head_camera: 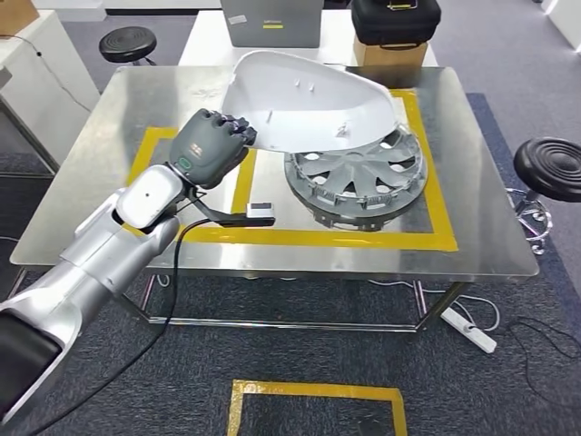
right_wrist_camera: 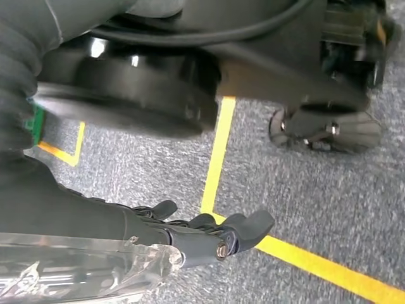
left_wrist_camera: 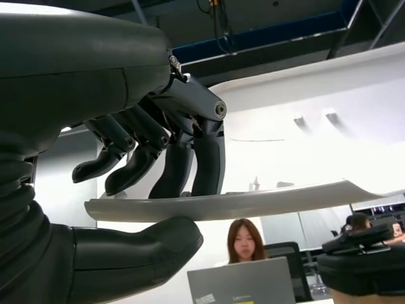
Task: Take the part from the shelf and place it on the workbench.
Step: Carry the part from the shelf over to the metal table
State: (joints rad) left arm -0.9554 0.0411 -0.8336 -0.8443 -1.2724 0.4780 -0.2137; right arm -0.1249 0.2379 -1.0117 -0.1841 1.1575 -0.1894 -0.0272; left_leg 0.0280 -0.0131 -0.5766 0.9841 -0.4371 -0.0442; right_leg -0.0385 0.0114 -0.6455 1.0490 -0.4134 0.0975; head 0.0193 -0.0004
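My left hand (head_camera: 209, 145) grips the left edge of a white curved plastic part (head_camera: 309, 100) and holds it above the steel workbench (head_camera: 103, 182). The part's far end hangs over a silver hubcap (head_camera: 356, 177) lying inside the yellow taped rectangle. In the left wrist view the fingers (left_wrist_camera: 191, 158) press on top of the part (left_wrist_camera: 238, 202) and the thumb (left_wrist_camera: 133, 253) sits beneath it. My right hand (right_wrist_camera: 191, 231) hangs over the grey carpet with its fingers stretched out and nothing in them.
A small black device (head_camera: 257, 213) with a cable is mounted on a bracket at my left wrist. Behind the bench stand a laptop (head_camera: 274, 20) and a black case (head_camera: 395, 18) on a box. Stools (head_camera: 551, 168) flank the bench. A person (left_wrist_camera: 244, 240) sits behind the laptop.
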